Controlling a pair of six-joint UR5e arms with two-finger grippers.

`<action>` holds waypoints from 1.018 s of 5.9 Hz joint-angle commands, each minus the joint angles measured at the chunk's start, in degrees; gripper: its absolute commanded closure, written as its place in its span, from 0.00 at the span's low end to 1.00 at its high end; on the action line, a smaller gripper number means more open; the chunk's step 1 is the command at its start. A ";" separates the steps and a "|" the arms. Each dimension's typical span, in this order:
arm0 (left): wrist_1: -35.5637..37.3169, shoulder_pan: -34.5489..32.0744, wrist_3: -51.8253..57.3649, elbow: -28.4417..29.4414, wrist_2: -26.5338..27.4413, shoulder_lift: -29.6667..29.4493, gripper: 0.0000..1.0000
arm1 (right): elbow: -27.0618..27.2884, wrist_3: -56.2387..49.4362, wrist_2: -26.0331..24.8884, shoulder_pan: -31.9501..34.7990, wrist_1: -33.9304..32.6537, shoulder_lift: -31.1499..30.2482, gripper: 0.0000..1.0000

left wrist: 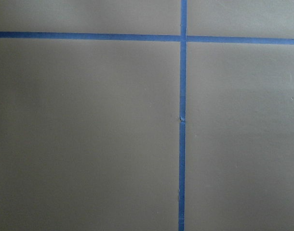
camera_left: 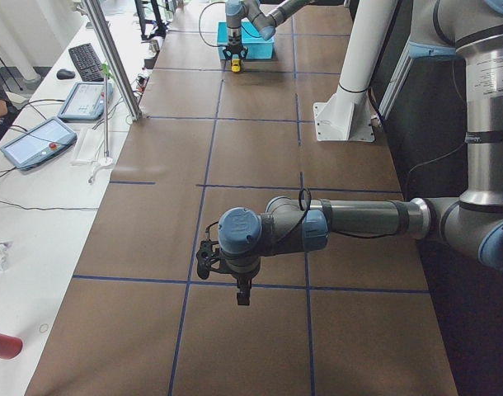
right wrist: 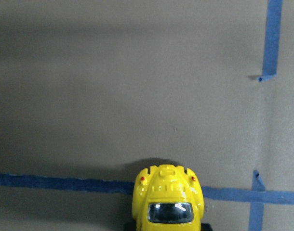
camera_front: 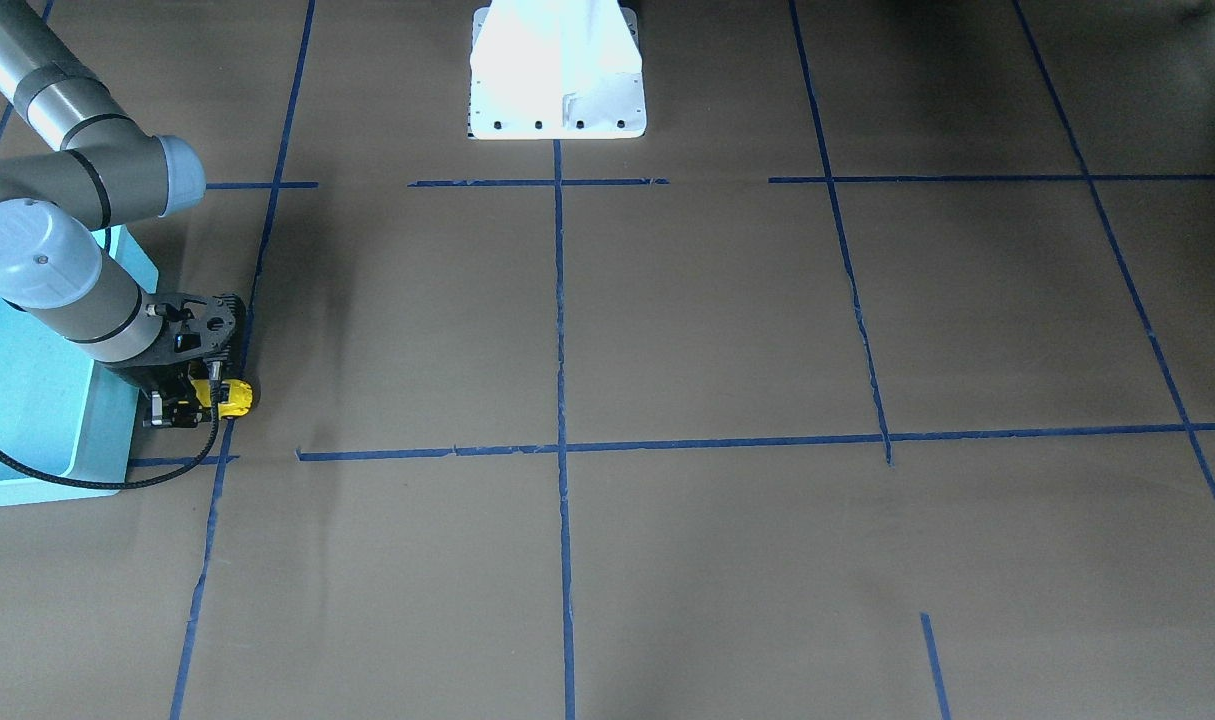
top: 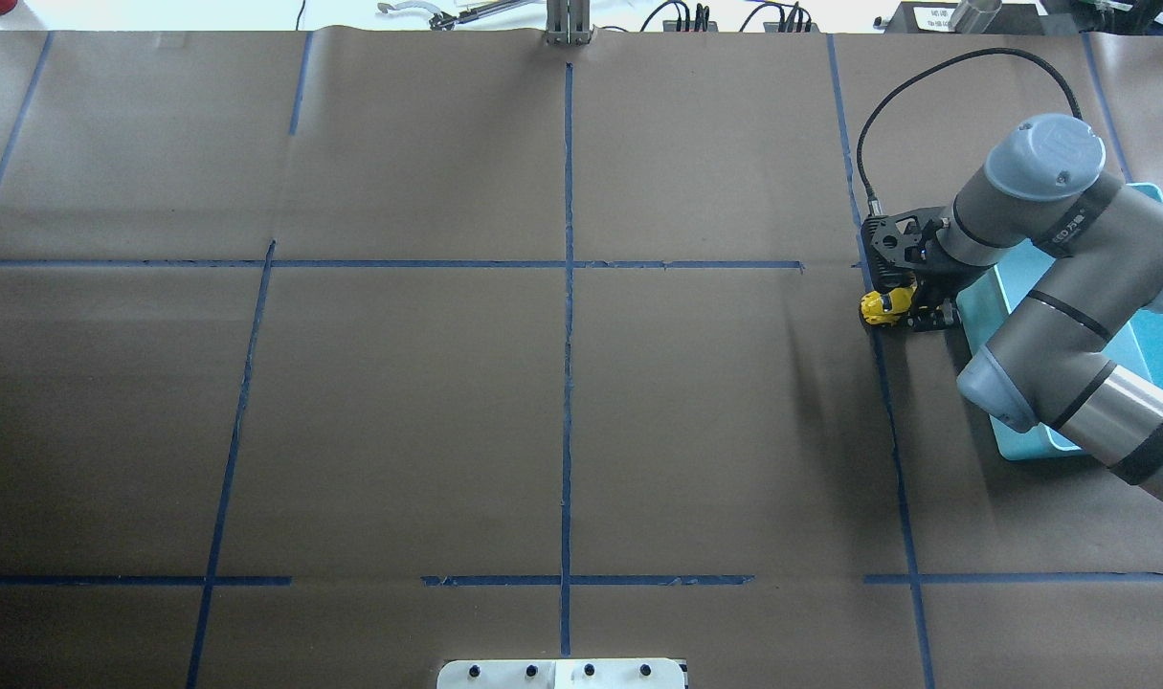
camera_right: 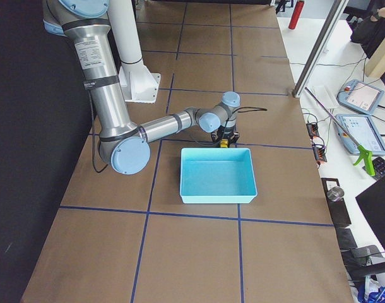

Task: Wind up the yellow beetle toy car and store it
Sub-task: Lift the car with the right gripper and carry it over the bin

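The yellow beetle toy car is gripped by the right end effector, mid-right in the overhead view, long axis left-right, red-dotted end leftward; the left end effector is wide open.

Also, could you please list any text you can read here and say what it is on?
None is legible.
Band on the right arm: lettering, too blurred.
Sticker on the right arm: print too small.
White sign, overhead view's top right: too small.
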 commanded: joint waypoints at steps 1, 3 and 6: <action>-0.09 0.05 0.11 0.96 0.00 0.09 0.00 | 8.13 -0.04 2.07 1.92 -9.84 0.41 1.00; -0.61 0.23 0.11 1.59 0.00 0.00 0.00 | 21.92 -1.87 2.07 5.34 -25.66 0.50 1.00; -0.53 1.10 0.02 1.59 0.17 -0.70 0.00 | 26.29 -18.62 1.99 13.24 -27.23 -11.93 1.00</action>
